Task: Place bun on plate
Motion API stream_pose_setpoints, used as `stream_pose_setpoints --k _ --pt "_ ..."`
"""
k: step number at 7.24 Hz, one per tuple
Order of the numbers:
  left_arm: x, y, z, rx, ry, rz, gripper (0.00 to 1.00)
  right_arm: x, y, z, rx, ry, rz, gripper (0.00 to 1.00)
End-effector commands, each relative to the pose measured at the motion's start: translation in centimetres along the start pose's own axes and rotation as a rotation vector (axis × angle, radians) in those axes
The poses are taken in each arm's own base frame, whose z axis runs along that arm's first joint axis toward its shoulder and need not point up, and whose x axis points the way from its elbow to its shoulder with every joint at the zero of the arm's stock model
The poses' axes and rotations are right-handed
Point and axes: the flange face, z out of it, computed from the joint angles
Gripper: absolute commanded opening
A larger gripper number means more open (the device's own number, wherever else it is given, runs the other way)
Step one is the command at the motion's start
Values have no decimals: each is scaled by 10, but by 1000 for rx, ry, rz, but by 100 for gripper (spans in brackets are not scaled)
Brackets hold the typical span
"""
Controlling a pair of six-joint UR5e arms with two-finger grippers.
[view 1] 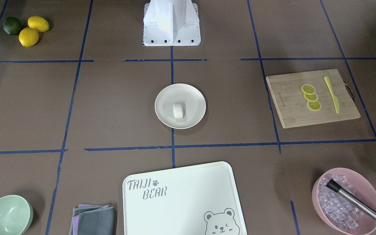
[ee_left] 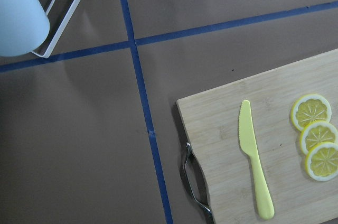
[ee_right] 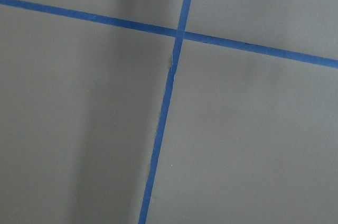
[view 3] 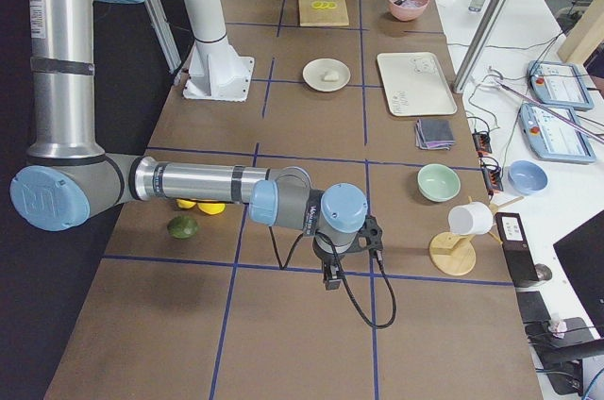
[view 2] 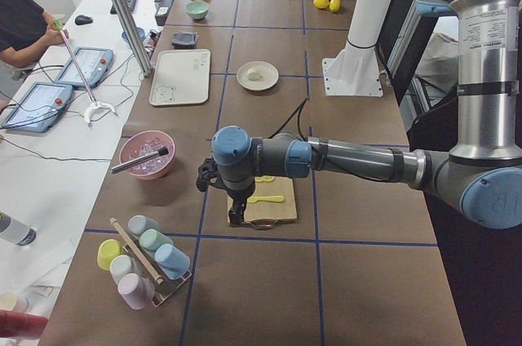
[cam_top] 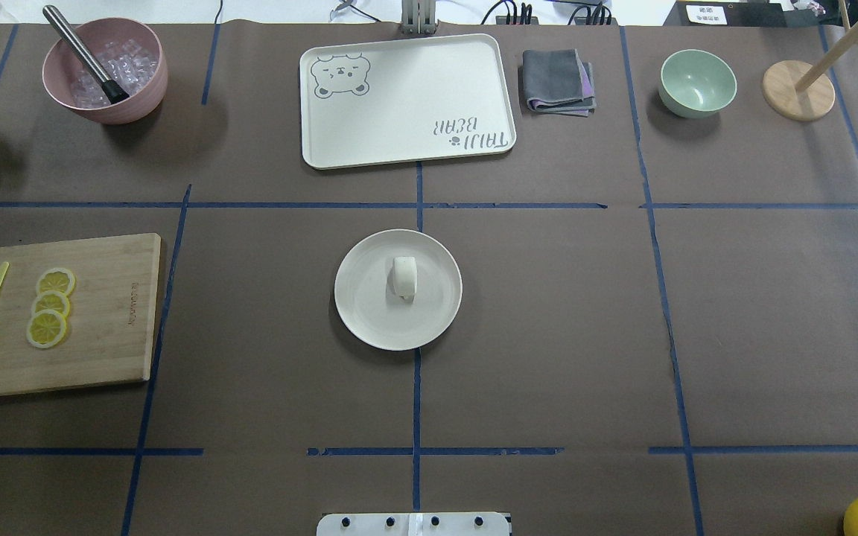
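When checked from the front, found bun lying near the middle of plate, resting on its floor, apart from the rim. Noted plate at the centre of the table, set across a blue tape line.

Logged around it:
- tray, near, on the operators' side, apart from plate;
- grey cloth just beside tray, and green bowl further along;
- board, well apart toward the robot's left, bearing three overlapping lemon slices and a yellow knife beside them;
- pink bowl of ice, with a metal rod leaning in it;
- two lemons and a lime, grouped toward the robot's right, near its base.

Found left gripper hanging by the board's end, well away from plate. Found right gripper over bare table near a tape crossing, likewise well away. Could not tell whether either stood released or clenched.
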Motion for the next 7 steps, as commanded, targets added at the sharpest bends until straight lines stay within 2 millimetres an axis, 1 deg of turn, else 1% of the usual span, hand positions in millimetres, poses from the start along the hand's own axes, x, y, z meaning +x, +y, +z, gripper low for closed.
stream_pose_setpoints --k 1,3,4,5,7 --pt "12 8 -10 17 -5 11 100 1 5 3 -1 -6 12 100" --pt "15 15 -12 19 -3 -29 100 0 6 4 -2 -11 21 100" --pt "17 23 -12 18 -1 -30 100 3 7 7 -11 -9 28 100" --pt "24 23 -18 30 4 -19 100 10 5 14 -21 -14 35 100" --pt "16 44 -8 4 6 -41 100 11 3 14 -23 -13 35 100"
